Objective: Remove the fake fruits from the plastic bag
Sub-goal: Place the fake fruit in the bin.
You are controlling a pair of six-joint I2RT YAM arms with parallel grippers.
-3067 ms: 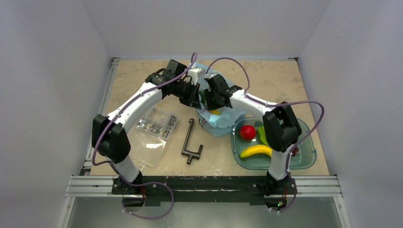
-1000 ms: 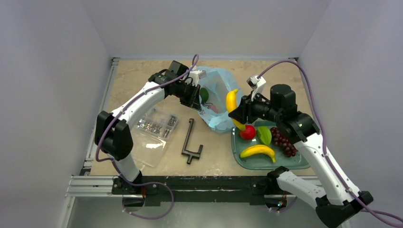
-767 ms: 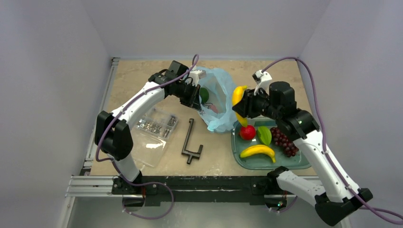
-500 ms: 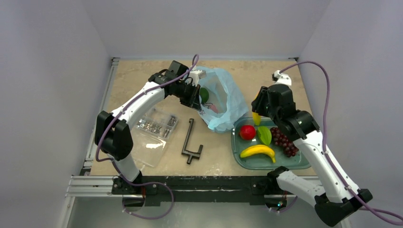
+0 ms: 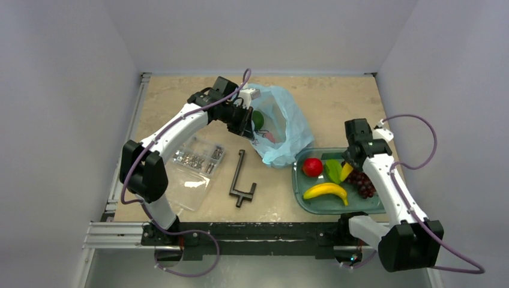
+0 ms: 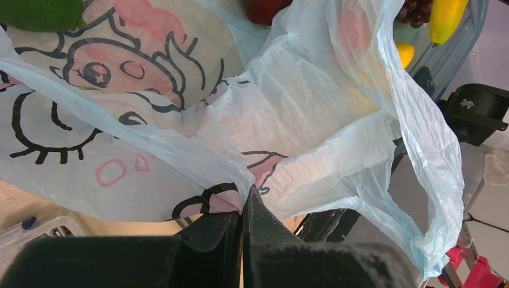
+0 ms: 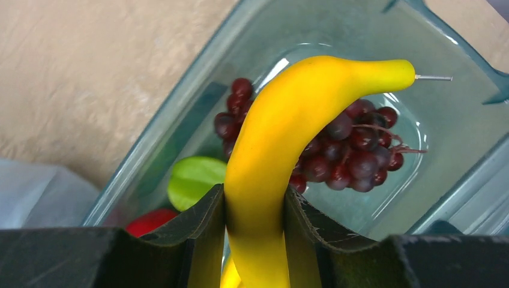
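We see open desk (image 5: 336,102) beyond the tray (image 5: 318,206). Right jaws grip the banana (image 7: 288,132), long axis reaching over the grapes (image 7: 360,144); left jaws pinch the bag (image 6: 312,120).

Glossy plastic banana (image 7: 282,132) — thin, crinkly translucent bag (image 6: 336,138).

Plain white walls (image 5: 252,30); beige marbled tabletop (image 5: 336,96); even light.

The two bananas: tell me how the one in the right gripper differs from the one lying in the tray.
The gripped banana is clamped in the right gripper, above the grapes; the lying banana is free. The gripped banana hangs over the tray; the lying banana rests flat in it. Both are glossy yellow.
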